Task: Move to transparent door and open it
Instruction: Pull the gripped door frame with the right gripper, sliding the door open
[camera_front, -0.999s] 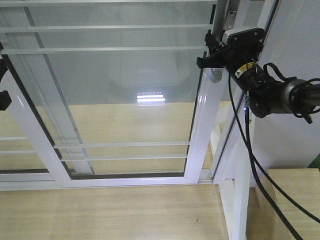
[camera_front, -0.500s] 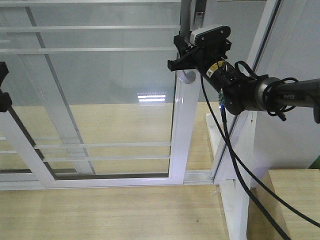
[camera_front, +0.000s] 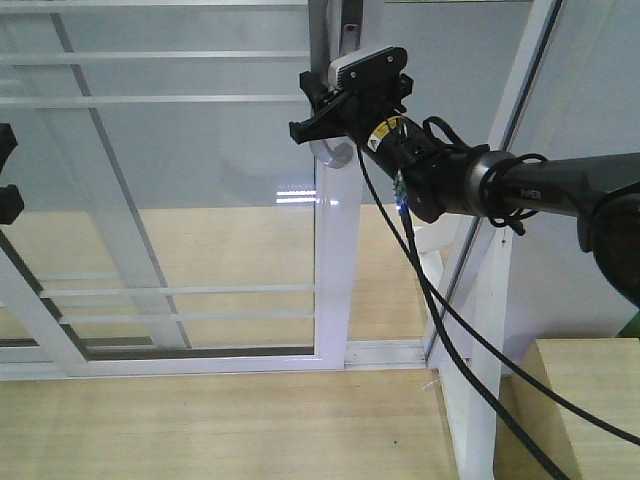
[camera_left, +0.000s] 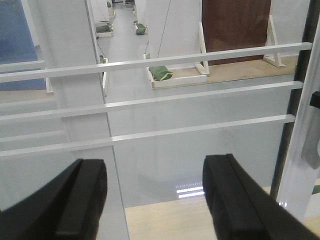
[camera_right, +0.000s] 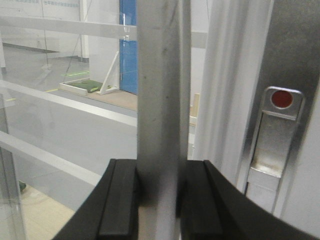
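So the right gripper (camera_right: 160, 200) has its two black fingers (camera_right: 120, 200) squeezed tight on the curved grey metal handle (camera_right: 160, 90), one pad on each side, with the bar running straight up between them. No daylight between pads and bar in the right wrist view. Just right of the handle there's a silver metal lock plate with a round red dot (camera_right: 281, 98).

From the front view, that gripper sits high up, with a small white-and-grey wrist camera box (camera_front: 368, 65) on top of it. The black right arm (camera_front: 520, 185) stretches in from the right edge. A couple of black cables (camera_front: 450, 330) droop off it down toward the bottom right corner.

The handle is on the right-hand stile of the tall clear-glass transparent door in its white frame (camera_front: 335, 270). Two thin horizontal white bars (camera_front: 190, 300) cross the glass low down. The door sits left of centre, and there's an open gap between its right stile and the slanted white door-frame post (camera_front: 520, 90) further right. Pale wood-plank floor (camera_front: 200, 420) runs along the near side of the track, and it also shows through the glass on the far side. A light wooden box (camera_front: 590, 400) sits in the near right corner.

The left gripper (camera_left: 155, 200) is spread wide with nothing between its fingers. It's up close to the glass at the left, pointing at a hallway beyond.
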